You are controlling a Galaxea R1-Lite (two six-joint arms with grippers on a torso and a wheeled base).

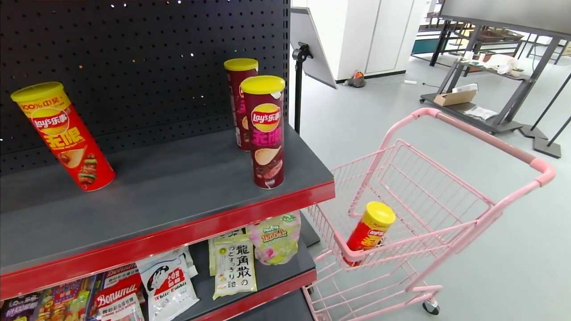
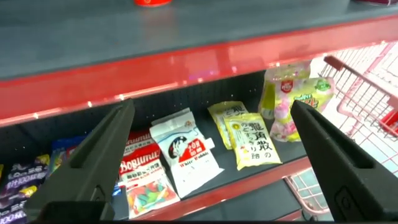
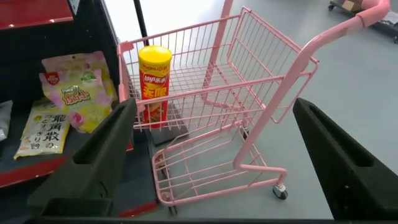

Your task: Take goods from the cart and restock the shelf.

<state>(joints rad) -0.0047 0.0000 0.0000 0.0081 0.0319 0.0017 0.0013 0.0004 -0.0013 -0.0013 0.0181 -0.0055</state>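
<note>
A red chip can with a yellow lid [image 1: 371,232] stands tilted in the upper basket of the pink cart [image 1: 446,187]. On the grey top shelf [image 1: 169,187] a red can [image 1: 62,136] leans at the left, and two dark red cans [image 1: 266,133] [image 1: 238,98] stand upright at the right end. My right gripper [image 3: 214,118] is open and hovers above and short of the cart [image 3: 323,43]; the can [image 3: 153,84] is off to one side of its fingers. My left gripper [image 2: 211,124] is open and faces the lower shelf, empty.
Snack bags [image 2: 186,152] [image 1: 232,265] lie on the lower shelf under the red shelf edge [image 2: 186,62]. A board on a stand [image 1: 308,44] rises behind the shelf end. Metal tables [image 1: 490,89] stand far back right, with open floor around the cart.
</note>
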